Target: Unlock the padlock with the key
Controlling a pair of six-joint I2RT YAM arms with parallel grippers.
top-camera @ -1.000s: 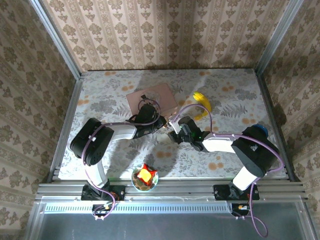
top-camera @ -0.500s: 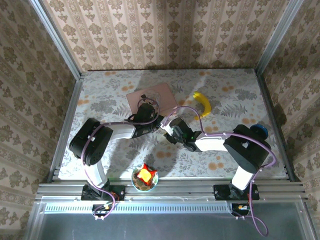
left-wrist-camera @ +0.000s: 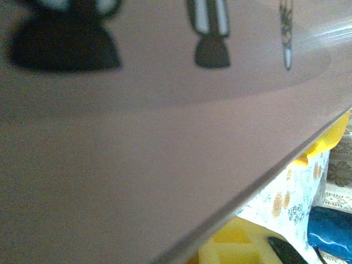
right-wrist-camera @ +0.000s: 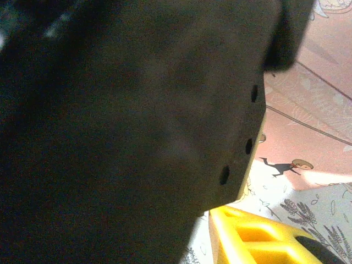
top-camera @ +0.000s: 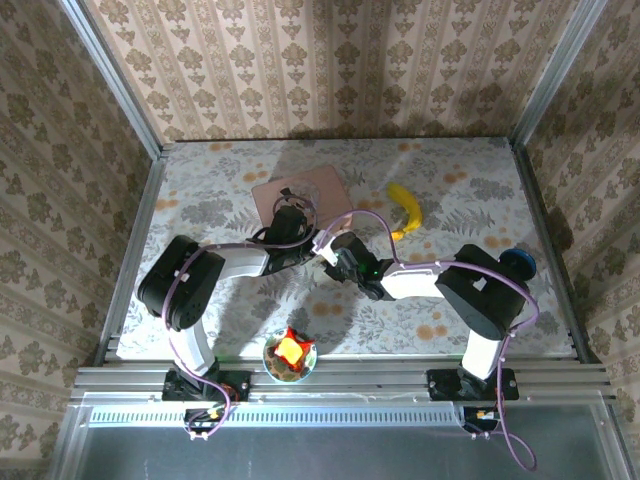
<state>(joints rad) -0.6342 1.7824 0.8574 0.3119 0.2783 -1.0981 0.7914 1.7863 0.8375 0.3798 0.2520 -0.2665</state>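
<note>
Beside pink box [top-camera: 315, 190], left gripper [top-camera: 310, 246] close to right gripper [top-camera: 331, 247], cannot tell either's opening, banana [top-camera: 405, 208], bowl [top-camera: 290, 356] nearby

Your desk [top-camera: 470, 190] wears a pale floral cover. On it you have a flat pink box [top-camera: 300, 192] toward the far middle, a yellow banana [top-camera: 405, 208] near its right, a blue object [top-camera: 521, 262] at the right edge, and a bowl [top-camera: 268, 352] holding something red and yellow at the near edge.

The padlock and the key are too small to make out; a tiny pale speck [top-camera: 327, 243] lies near frame centre.
</note>
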